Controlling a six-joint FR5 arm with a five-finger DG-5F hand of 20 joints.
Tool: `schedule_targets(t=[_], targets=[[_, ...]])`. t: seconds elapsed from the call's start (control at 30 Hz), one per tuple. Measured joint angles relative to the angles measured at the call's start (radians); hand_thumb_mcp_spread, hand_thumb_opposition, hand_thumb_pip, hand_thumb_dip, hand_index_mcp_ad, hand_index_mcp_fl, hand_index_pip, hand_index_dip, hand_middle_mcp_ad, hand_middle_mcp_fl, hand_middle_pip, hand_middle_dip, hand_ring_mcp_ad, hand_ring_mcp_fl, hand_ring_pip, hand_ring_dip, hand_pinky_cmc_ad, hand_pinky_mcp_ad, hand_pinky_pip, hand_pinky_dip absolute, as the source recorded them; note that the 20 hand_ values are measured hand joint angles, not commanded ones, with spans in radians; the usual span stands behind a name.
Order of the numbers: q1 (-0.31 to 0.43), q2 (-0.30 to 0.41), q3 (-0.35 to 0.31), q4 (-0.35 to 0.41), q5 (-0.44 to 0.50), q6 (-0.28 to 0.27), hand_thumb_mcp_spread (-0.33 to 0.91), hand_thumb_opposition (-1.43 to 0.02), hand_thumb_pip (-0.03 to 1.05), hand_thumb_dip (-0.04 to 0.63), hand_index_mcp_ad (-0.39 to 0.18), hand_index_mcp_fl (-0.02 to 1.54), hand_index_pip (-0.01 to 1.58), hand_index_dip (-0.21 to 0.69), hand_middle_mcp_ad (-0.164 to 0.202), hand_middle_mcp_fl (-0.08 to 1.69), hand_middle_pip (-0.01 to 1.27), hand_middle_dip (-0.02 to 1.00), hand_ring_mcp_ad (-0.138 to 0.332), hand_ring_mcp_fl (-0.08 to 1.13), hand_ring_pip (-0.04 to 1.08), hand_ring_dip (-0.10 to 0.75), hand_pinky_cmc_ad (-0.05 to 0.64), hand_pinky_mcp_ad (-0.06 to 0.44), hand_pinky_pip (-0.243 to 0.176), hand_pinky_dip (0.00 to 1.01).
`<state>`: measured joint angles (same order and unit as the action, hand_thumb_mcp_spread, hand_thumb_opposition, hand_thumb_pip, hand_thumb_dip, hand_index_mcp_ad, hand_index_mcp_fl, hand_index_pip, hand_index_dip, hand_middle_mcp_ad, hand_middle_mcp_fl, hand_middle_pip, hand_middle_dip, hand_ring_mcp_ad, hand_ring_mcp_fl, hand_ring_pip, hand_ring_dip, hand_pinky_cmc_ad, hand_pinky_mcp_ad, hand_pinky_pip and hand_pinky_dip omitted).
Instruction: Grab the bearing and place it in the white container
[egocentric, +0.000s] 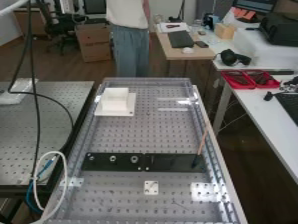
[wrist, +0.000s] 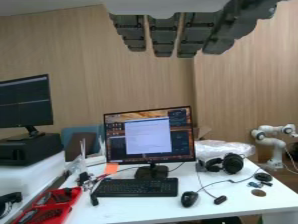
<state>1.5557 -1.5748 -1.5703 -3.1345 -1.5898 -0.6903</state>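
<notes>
Small round metal parts sit in a row on a black plate (egocentric: 103, 164) across the bench in the high view. The rightmost, a ring (egocentric: 134, 159), looks like the bearing; which of them is the bearing I cannot tell for certain. Farther up the bench, near its left rail, stands the white container (egocentric: 116, 100) on a white base. My hand (wrist: 163, 35) hangs into the wrist view with its fingers straight and side by side, nothing held, facing a desk with a monitor, apart from the bench parts.
A thin stick (egocentric: 202, 141) with a dark end leans at the bench's right side. A small white plate (egocentric: 151, 187) lies nearer. Cables (egocentric: 37, 105) hang at the left. A desk (wrist: 219, 197) holds a monitor (wrist: 148, 137), keyboard (wrist: 136, 187) and headphones (wrist: 231, 163). Red trays (egocentric: 249, 79) stand at right.
</notes>
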Motion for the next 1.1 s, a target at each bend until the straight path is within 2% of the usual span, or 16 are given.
schedule_targets(t=[0.07, 0.13, 0.17, 0.2, 0.23, 0.27, 0.37, 0.4, 0.53, 0.57, 0.6, 0.67, 0.73, 0.8, 0.9, 1.1], targets=[[0.000, 0.000, -0.001, 0.001, 0.000, 0.000, 0.01, 0.00, 0.01, 0.000, 0.019, -0.01, 0.02, 0.016, 0.073, -0.01, 0.01, 0.04, 0.070, 0.02, 0.01, 0.019, 0.051, 0.049, 0.003, 0.02], [-0.001, 0.001, -0.002, 0.002, -0.001, 0.000, 0.11, -0.15, 0.11, 0.009, 0.021, -0.01, 0.02, 0.035, 0.075, -0.01, 0.05, 0.04, 0.066, 0.02, 0.02, 0.019, 0.065, 0.066, 0.000, 0.04], [-0.001, 0.001, -0.003, 0.002, -0.001, 0.000, 0.16, -0.24, 0.16, 0.010, 0.021, -0.01, 0.03, 0.045, 0.075, -0.01, 0.06, 0.04, 0.065, 0.02, 0.04, 0.019, 0.082, 0.103, 0.000, 0.06], [-0.001, 0.001, -0.004, 0.003, -0.001, 0.000, 0.20, -0.33, 0.17, 0.007, 0.019, -0.01, 0.04, 0.061, 0.075, -0.02, 0.08, 0.05, 0.079, 0.01, 0.06, 0.024, 0.113, 0.133, -0.010, 0.08], [-0.001, 0.002, -0.005, 0.003, 0.000, 0.000, 0.19, -0.37, 0.16, 0.007, 0.023, -0.01, 0.05, 0.066, 0.075, 0.00, 0.09, 0.06, 0.084, 0.02, 0.05, 0.028, 0.129, 0.145, -0.012, 0.10], [-0.001, 0.002, -0.006, 0.004, 0.000, 0.001, 0.20, -0.41, 0.16, 0.007, 0.019, -0.01, 0.05, 0.075, 0.075, 0.00, 0.09, 0.07, 0.089, 0.01, 0.06, 0.028, 0.166, 0.182, -0.012, 0.12], [-0.001, 0.003, -0.006, 0.004, 0.002, 0.002, 0.23, -0.49, 0.16, 0.007, 0.023, -0.01, 0.07, 0.106, 0.075, 0.03, 0.11, 0.09, 0.140, 0.01, 0.08, 0.044, 0.251, 0.243, -0.028, 0.15], [-0.001, 0.003, -0.006, 0.003, 0.002, 0.002, 0.23, -0.51, 0.16, 0.005, 0.023, -0.01, 0.07, 0.112, 0.075, 0.04, 0.12, 0.09, 0.141, 0.01, 0.08, 0.047, 0.274, 0.265, -0.028, 0.16], [-0.002, 0.005, -0.008, 0.004, 0.005, 0.003, 0.25, -0.55, 0.16, 0.009, 0.024, 0.01, 0.07, 0.120, 0.075, 0.04, 0.13, 0.11, 0.164, 0.02, 0.08, 0.059, 0.330, 0.297, -0.044, 0.18], [-0.002, 0.006, -0.010, 0.006, 0.006, 0.005, 0.24, -0.56, 0.16, 0.009, 0.024, 0.01, 0.09, 0.136, 0.086, 0.04, 0.13, 0.11, 0.169, 0.01, 0.10, 0.059, 0.328, 0.295, -0.044, 0.18], [-0.002, 0.007, -0.014, 0.010, 0.007, 0.008, 0.24, -0.55, 0.16, 0.009, 0.023, 0.01, 0.09, 0.140, 0.091, 0.04, 0.12, 0.11, 0.166, 0.01, 0.10, 0.059, 0.351, 0.312, -0.044, 0.18], [-0.002, 0.009, -0.022, 0.016, 0.010, 0.009, 0.25, -0.57, 0.16, 0.009, 0.023, 0.01, 0.09, 0.140, 0.091, 0.04, 0.13, 0.11, 0.166, 0.01, 0.10, 0.059, 0.365, 0.314, -0.040, 0.19], [-0.001, 0.010, -0.030, 0.022, 0.015, 0.006, 0.25, -0.58, 0.16, 0.009, 0.023, 0.01, 0.08, 0.138, 0.093, 0.04, 0.13, 0.11, 0.173, 0.01, 0.11, 0.072, 0.367, 0.312, -0.059, 0.20], [-0.001, 0.011, -0.042, 0.028, 0.021, 0.005, 0.25, -0.59, 0.16, 0.009, 0.037, 0.01, 0.08, 0.138, 0.091, 0.04, 0.14, 0.12, 0.188, 0.01, 0.10, 0.075, 0.380, 0.309, -0.059, 0.20], [-0.001, 0.012, -0.055, 0.035, 0.026, 0.009, 0.24, -0.59, 0.16, 0.009, 0.040, 0.01, 0.09, 0.145, 0.093, 0.04, 0.14, 0.12, 0.188, 0.02, 0.10, 0.075, 0.379, 0.326, -0.058, 0.20], [-0.002, 0.012, -0.101, 0.060, 0.038, 0.025, 0.26, -0.61, 0.16, 0.009, 0.040, 0.01, 0.09, 0.154, 0.093, 0.04, 0.14, 0.13, 0.188, 0.02, 0.10, 0.075, 0.393, 0.326, -0.058, 0.20]])
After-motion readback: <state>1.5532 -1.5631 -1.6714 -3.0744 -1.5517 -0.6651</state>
